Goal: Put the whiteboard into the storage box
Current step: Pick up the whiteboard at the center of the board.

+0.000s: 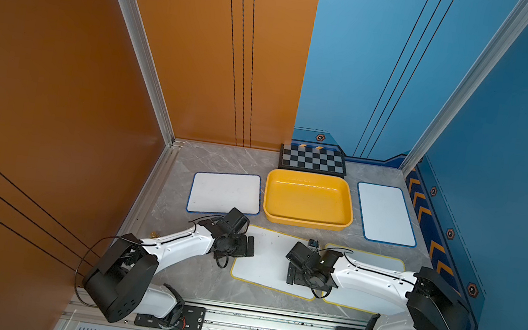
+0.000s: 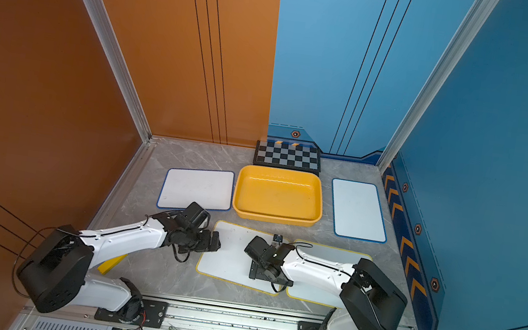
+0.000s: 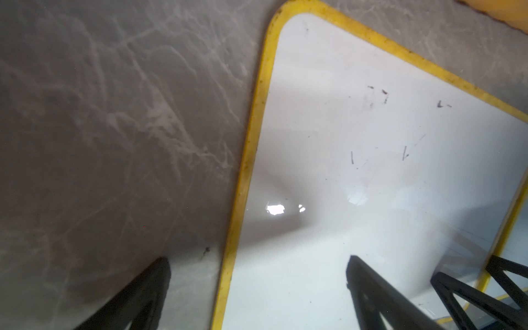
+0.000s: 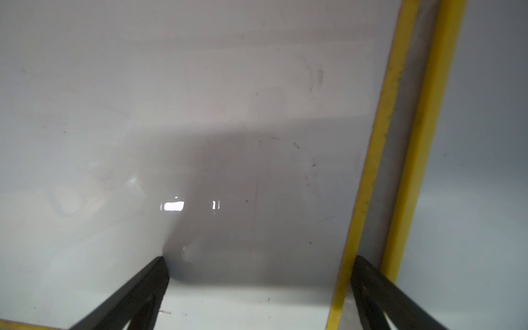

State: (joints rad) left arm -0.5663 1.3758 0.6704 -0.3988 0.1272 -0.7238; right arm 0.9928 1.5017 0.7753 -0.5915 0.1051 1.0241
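Straddling the left edge of the front-centre whiteboard [image 1: 270,261], the left fingers [image 1: 246,245] gape empty; the right fingers [image 1: 294,275], equally wide, straddle its right edge, possibly touching. The box [image 1: 305,222] sits behind it, near the bench's [image 1: 221,160] far edge.

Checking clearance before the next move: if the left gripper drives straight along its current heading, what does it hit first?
Most likely the yellow-rimmed whiteboard between the arms. The left gripper is open and straddles the board's edge, one finger over the table, seemingly angled down at it. Its height above the board is unclear.
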